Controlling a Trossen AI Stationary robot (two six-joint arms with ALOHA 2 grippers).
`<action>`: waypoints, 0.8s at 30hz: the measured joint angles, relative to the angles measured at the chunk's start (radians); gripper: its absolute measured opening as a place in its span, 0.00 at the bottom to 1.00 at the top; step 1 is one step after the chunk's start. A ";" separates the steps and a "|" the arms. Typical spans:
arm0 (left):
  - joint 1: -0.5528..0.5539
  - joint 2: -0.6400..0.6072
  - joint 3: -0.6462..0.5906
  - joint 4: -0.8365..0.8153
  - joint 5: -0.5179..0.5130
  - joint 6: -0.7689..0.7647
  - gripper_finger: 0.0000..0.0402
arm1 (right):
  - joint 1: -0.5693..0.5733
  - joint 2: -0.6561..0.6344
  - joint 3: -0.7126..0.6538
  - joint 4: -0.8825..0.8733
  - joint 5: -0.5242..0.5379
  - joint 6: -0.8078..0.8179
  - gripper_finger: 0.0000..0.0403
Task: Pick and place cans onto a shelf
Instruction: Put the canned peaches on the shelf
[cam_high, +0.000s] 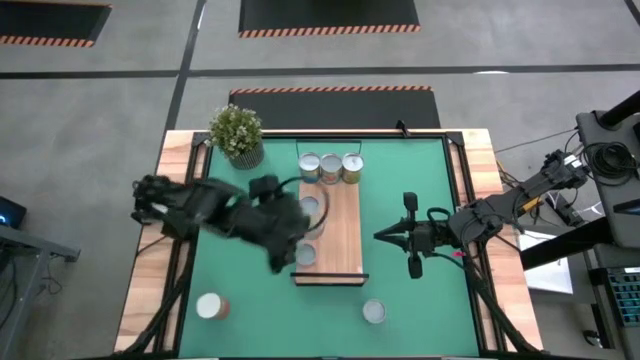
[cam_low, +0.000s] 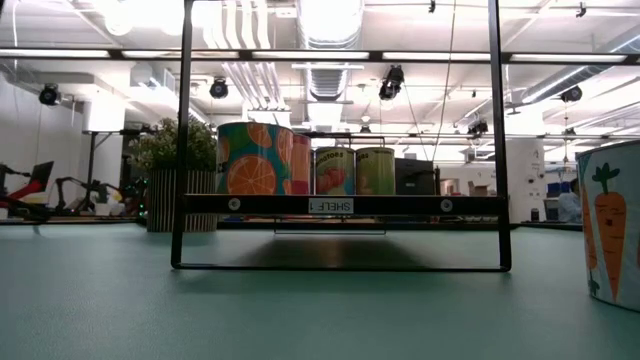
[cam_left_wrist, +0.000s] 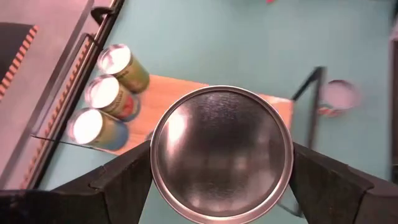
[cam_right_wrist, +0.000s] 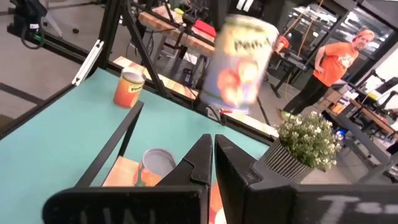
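Cans (cam_high: 331, 168) stand three abreast at the far end of the shelf (cam_high: 343, 235), nearest the potted plant (cam_high: 237, 133); in your left wrist view the same row shows its silver tops along the plank's edge. A further can (cam_high: 305, 256) sits on the shelf at its near end, close to the dark strip.

Your left gripper (cam_high: 305, 213) is over the left side of the shelf, about midway along it, and its jaws are clamped on a held can (cam_left_wrist: 222, 154). The left wrist view shows the dark fingers (cam_left_wrist: 127, 174) pressed against both sides of its round silver top. In the right wrist view this can (cam_right_wrist: 241, 61) appears raised above the table, blurred, with a fruit label.

Your right gripper (cam_high: 411, 237) rests over the green mat (cam_high: 410, 175) to the right of the shelf, well apart from any can. Its jaws are together, the fingers (cam_right_wrist: 200, 163) meeting with only a thin seam between them.

Two cans remain off the shelf on the mat: an orange-labelled one (cam_high: 211, 306) at the near left, and a silver-topped one (cam_high: 374, 312) just beyond the shelf's near end. The low view shows a carrot-labelled can (cam_low: 613, 220) at the right edge, and a plate on the shelf frame reading, mirrored, "SHELF 1". A person in an orange shirt (cam_right_wrist: 331, 59) stands in the room beyond the table.
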 joint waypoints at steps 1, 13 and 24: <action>0.023 0.008 0.000 0.000 0.015 0.021 0.78 | 0.000 -0.007 0.000 -0.013 0.001 0.010 0.02; 0.168 0.174 -0.001 0.001 0.068 0.215 0.78 | 0.000 -0.112 -0.054 -0.042 0.000 0.048 0.02; 0.190 0.310 -0.001 0.050 0.071 0.306 0.78 | 0.000 -0.160 -0.087 -0.042 -0.001 0.056 0.02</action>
